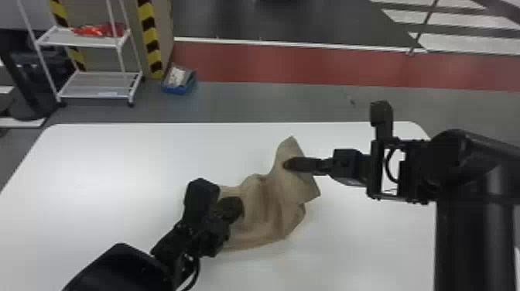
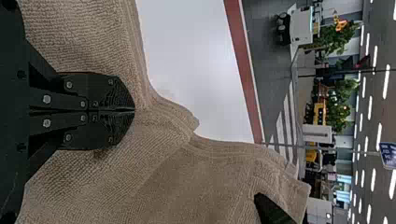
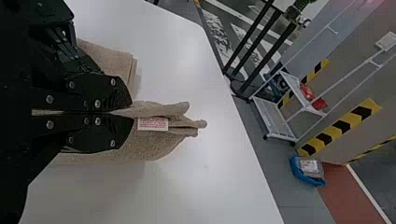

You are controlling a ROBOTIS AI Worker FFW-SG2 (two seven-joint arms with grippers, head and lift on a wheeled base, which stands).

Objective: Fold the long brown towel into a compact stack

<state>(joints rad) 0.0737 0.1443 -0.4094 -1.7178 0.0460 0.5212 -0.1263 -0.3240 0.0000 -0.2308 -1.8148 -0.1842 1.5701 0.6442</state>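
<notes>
The brown towel [image 1: 267, 209] lies bunched and creased around the middle of the white table, with one end raised toward the back right. My left gripper [image 1: 228, 201] is at the towel's left part; in the left wrist view the left gripper [image 2: 134, 110] has its fingers together against the cloth. At the towel's back right end is my right gripper [image 1: 288, 164]. The right wrist view has the right gripper [image 3: 130, 113] shut on the towel [image 3: 159, 109], folded edges and a white label sticking out past the fingertips.
The white table [image 1: 96, 162] extends around the towel. Beyond its back edge stand a white wheeled shelf [image 1: 93, 85] with red items and a blue bin [image 1: 178, 83] on the floor. A striped pillar [image 1: 151, 38] rises beside the shelf.
</notes>
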